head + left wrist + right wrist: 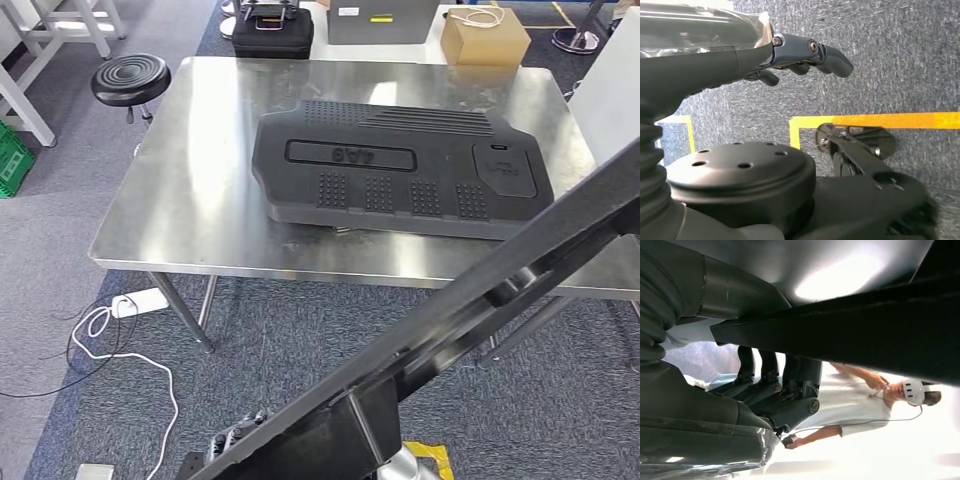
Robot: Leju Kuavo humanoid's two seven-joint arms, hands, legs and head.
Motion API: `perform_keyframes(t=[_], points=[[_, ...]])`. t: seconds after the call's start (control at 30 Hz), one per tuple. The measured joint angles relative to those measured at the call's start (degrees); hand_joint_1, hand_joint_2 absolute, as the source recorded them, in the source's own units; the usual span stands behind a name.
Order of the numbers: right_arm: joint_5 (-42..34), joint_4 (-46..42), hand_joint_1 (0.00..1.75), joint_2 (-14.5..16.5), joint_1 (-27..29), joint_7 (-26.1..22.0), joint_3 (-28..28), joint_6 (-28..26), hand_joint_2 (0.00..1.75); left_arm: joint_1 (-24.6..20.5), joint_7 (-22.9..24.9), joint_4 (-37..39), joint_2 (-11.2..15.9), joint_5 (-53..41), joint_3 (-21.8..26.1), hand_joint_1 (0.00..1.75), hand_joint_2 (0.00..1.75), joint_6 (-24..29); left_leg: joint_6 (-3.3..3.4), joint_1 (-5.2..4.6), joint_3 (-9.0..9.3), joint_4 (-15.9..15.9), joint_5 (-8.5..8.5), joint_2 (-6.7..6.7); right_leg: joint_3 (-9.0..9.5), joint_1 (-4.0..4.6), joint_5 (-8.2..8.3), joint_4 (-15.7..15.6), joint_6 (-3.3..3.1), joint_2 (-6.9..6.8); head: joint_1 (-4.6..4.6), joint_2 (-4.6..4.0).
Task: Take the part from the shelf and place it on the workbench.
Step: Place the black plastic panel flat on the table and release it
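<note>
part (pixel 483 300): long dark panel, held edge-on, slanting across lower right of head view, above carpet and in front of bench; not set down
bench (pixel 196 190): steel top just ahead; another black moulded cover (pixel 400 165) already lying flat on it
progress: pickup looks done, shelf out of sight; carry near its end; left to do, by judgement: bring panel over steel top, lower flat, let go
free space: bare steel on near-left part of bench, beside cover; likely landing spot
right hand (pixel 779 390): dark fingers (pixel 770 365) together, pressed up against underside edge of panel; clamped on it, thumb side hidden by panel
left hand (pixel 806 52): hanging over carpet and yellow floor tape (pixel 885 120); fingers loosely curled, nothing in them; no touch with panel visible in wrist view
left arm: low, beside body, not clearly helping with load; cannot tell from head view
person (pixel 866 400): standing well behind, white top, headset, small controller in hand
risk: long panel on one hand, far end may sag or clip bench edge or cover on lowering
</note>
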Motion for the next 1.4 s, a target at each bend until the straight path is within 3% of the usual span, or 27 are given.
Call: perform_keyframes(t=[0.03, 0.1, 0.23, 0.3, 0.37, 0.4, 0.43, 0.47, 0.53, 0.6, 0.67, 0.77, 0.8, 0.87, 0.9, 0.93, 0.97, 1.03, 1.07, 1.1, 1.2, 1.27, 1.3, 1.4], points=[[0.0, 0.0, 1.75, 0.0, 0.0, 0.0, 0.0, 0.0, 1.75, 0.0, 0.0, 0.0, 0.0, 0.0, 0.0, 0.00, 1.75, 0.1, -0.18, 0.06, 1.88, -3.7, 1.40, 0.21, -0.14, 0.01, -0.22, 0.4, 0.39, 0.03, -0.07, 0.00], [-0.1, 0.0, 1.75, 0.0, 0.0, 0.0, 0.0, 0.1, 1.75, 0.0, 0.0, 0.0, -0.1, 0.0, 0.0, 0.00, 1.75, 0.1, 0.29, -0.01, 3.70, -7.8, 2.32, 0.48, -0.65, 0.14, -0.47, 1.2, 1.16, 0.07, -0.11, 0.00], [-0.1, 0.1, 1.75, 0.0, -0.1, 0.0, 0.0, 0.1, 1.75, 0.2, -0.1, 0.0, -0.1, 0.0, 0.0, 0.00, 1.75, 0.2, 2.20, -0.23, 3.53, -8.0, 2.12, 0.24, -1.17, -0.07, -1.33, 2.3, 2.13, 0.12, 0.05, 0.00], [-0.2, 0.1, 1.75, -0.1, -0.1, 0.0, 0.0, 0.1, 1.75, 0.1, -0.2, 0.0, 0.0, -0.1, 0.0, 0.00, 1.75, 0.5, 2.94, -0.23, 3.57, -8.1, 2.18, 0.20, -3.18, -0.18, -4.27, 7.1, 2.49, 0.36, 0.16, 0.00], [-0.2, 0.1, 1.75, -0.1, -0.1, 0.0, 0.0, 0.1, 1.75, 0.1, -0.2, 0.0, 0.0, -0.1, 0.0, 0.00, 1.75, 0.7, 3.30, -0.46, 3.58, -8.1, 2.08, 0.15, -6.84, -0.17, -7.54, 15.0, 2.58, 0.42, 0.24, 0.00], [-0.2, 0.1, 1.75, -0.1, -0.1, 0.0, 0.0, 0.1, 1.75, 0.1, -0.2, 0.0, 0.0, -0.1, 0.0, 0.00, 1.75, 0.7, 3.40, -0.61, 3.62, -8.1, 2.02, 0.10, -8.18, -0.16, -8.08, 17.6, 2.53, 0.43, 0.24, 0.00], [-0.2, 0.2, 1.75, -0.2, -0.1, 0.0, 0.0, 0.1, 1.75, 0.1, -0.2, 0.0, 0.0, -0.2, 0.0, 0.00, 1.75, 0.8, 3.47, -0.77, 3.71, -8.1, 1.98, 0.00, -8.57, -0.12, -7.50, 18.1, 2.39, 0.44, 0.23, 0.00], [-0.2, 0.2, 1.75, -0.2, -0.1, 0.0, 0.0, 0.1, 1.75, 0.1, -0.2, 0.0, 0.0, -0.2, 0.0, 0.00, 1.75, 0.8, 3.52, -0.92, 3.85, -8.1, 1.92, -0.14, -7.86, -0.05, -5.89, 16.3, 2.13, 0.46, 0.22, 0.00], [-0.3, 0.2, 1.75, -0.2, -0.1, 0.1, 0.0, 0.2, 1.75, 0.0, -0.2, 0.0, -0.1, -0.2, 0.0, 0.00, 1.75, 0.8, 3.57, -1.20, 4.23, -8.1, 1.75, -0.44, -4.42, 0.27, -1.85, 8.6, 1.17, 0.69, 0.19, 0.00], [-0.3, 0.2, 1.75, -0.2, -0.2, 0.1, 0.0, 0.2, 1.75, -0.1, -0.2, 0.0, -0.1, -0.2, 0.0, 0.00, 1.75, 0.9, 3.36, -1.30, 4.33, -8.2, 1.57, -0.62, -2.00, 0.68, -0.12, 3.2, 0.29, 0.94, 0.19, 0.00], [-0.3, 0.2, 1.75, -0.2, -0.2, 0.1, 0.0, 0.3, 1.75, 0.0, -0.1, 0.0, -0.2, -0.2, 0.0, 0.00, 1.75, 0.9, 2.84, -1.22, 4.28, -8.4, 1.52, -0.65, -1.59, 0.91, -0.35, 2.0, -0.02, 1.03, 0.25, 0.00], [-0.3, 0.2, 1.75, 0.0, -0.2, 0.1, 0.0, 0.3, 1.75, -0.1, -0.2, 0.0, -0.1, -0.2, 0.0, 0.00, 1.75, 0.9, 2.06, -1.15, 3.96, -7.0, 0.29, -0.55, -0.40, 0.31, -0.24, 0.3, -0.15, 0.85, 0.21, 0.00], [-0.3, 0.2, 1.75, 0.0, -0.2, 0.1, 0.0, 0.3, 1.75, -0.1, -0.2, 0.0, -0.1, -0.2, 0.0, 0.00, 1.75, 0.9, 1.81, -1.10, 2.86, -4.6, -0.93, -0.49, 0.09, 0.09, -0.24, -0.1, -0.24, 0.73, 0.15, 0.00], [-0.3, 0.2, 1.75, 0.0, -0.2, 0.1, 0.1, 0.3, 1.75, 0.0, -0.2, 0.0, -0.1, -0.1, 0.1, 0.00, 1.75, 0.9, 1.26, -0.86, -1.08, 2.8, -3.68, -0.40, 0.61, 0.09, -0.60, -0.2, -0.42, 0.62, 0.08, 0.00], [-0.3, 0.3, 1.75, 0.0, -0.1, 0.1, 0.1, 0.3, 1.75, 0.0, -0.3, 0.0, 0.0, -0.1, 0.1, 0.00, 1.75, 0.9, 1.01, -0.71, -2.89, 5.8, -4.28, -0.37, 0.88, 0.07, -0.88, -0.2, -0.42, 0.59, 0.08, 0.00], [-0.3, 0.3, 1.75, 0.0, -0.1, 0.1, 0.2, 0.3, 1.75, -0.1, -0.3, 0.0, 0.0, -0.1, 0.2, 0.00, 1.75, 0.9, 0.79, -0.56, -3.85, 6.9, -3.80, -0.35, 1.23, 0.03, -1.21, -0.2, -0.31, 0.60, 0.09, 0.00], [-0.4, 0.3, 1.75, 0.0, -0.1, 0.1, 0.2, 0.3, 1.75, -0.1, -0.3, 0.0, 0.0, -0.1, 0.2, 0.00, 1.75, 0.9, 0.61, -0.41, -3.72, 5.9, -2.19, -0.31, 1.72, -0.05, -1.61, -0.2, -0.13, 0.63, 0.07, 0.00], [-0.4, 0.3, 1.75, 0.0, -0.1, 0.1, 0.3, 0.3, 1.75, 0.0, -0.2, 0.0, 0.0, -0.2, 0.2, 0.00, 1.75, 0.9, 0.34, -0.14, -1.12, -0.7, 2.34, -0.09, 3.01, -0.25, -2.68, -0.1, 0.47, 0.71, 0.09, 0.00], [-0.5, 0.3, 1.75, 0.0, -0.1, 0.1, 0.3, 0.3, 1.75, 0.1, -0.2, 0.0, 0.1, -0.2, 0.3, 0.00, 1.75, 0.9, 0.40, -0.13, 0.30, -3.8, 3.71, 0.04, 3.50, -0.22, -3.23, 0.1, 0.90, 0.76, 0.08, 0.00], [-0.5, 0.3, 1.75, 0.0, -0.1, 0.2, 0.3, 0.3, 1.75, 0.2, -0.2, 0.0, 0.1, -0.2, 0.3, 0.00, 1.75, 0.9, 0.74, -0.23, 1.29, -5.9, 4.06, 0.11, 3.74, -0.17, -3.65, 0.2, 1.31, 0.77, 0.09, 0.00], [-0.6, 0.3, 1.75, -0.1, -0.1, 0.2, 0.3, 0.3, 1.75, 0.3, -0.2, 0.0, 0.1, -0.2, 0.3, 0.00, 1.75, 0.9, 2.27, -0.55, 2.09, -7.4, 2.69, -0.08, 3.77, -0.09, -4.03, 0.4, 2.10, 0.71, 0.14, 0.00], [-0.6, 0.3, 1.75, -0.1, -0.2, 0.2, 0.3, 0.3, 1.75, 0.4, -0.3, 0.0, 0.1, -0.2, 0.3, 0.00, 1.75, 0.9, 2.97, -0.40, 2.85, -7.8, 2.27, -0.19, 2.90, -0.18, -4.30, 2.6, 2.43, 0.73, 0.28, 0.00], [-0.6, 0.3, 1.75, -0.1, -0.2, 0.2, 0.3, 0.3, 1.75, 0.4, -0.3, 0.0, 0.1, -0.2, 0.3, 0.00, 1.75, 0.9, 3.27, -0.33, 3.36, -8.0, 2.04, -0.22, 1.40, -0.20, -4.92, 5.3, 2.63, 0.74, 0.34, 0.00], [-0.6, 0.3, 1.75, -0.2, -0.1, 0.2, 0.3, 0.3, 1.75, 0.4, -0.3, 0.0, 0.1, -0.2, 0.3, 0.00, 1.75, 0.9, 3.87, -0.57, 4.77, -8.3, 0.89, -0.32, -6.05, -0.17, -8.21, 16.1, 2.87, 0.75, 0.42, 0.00]])
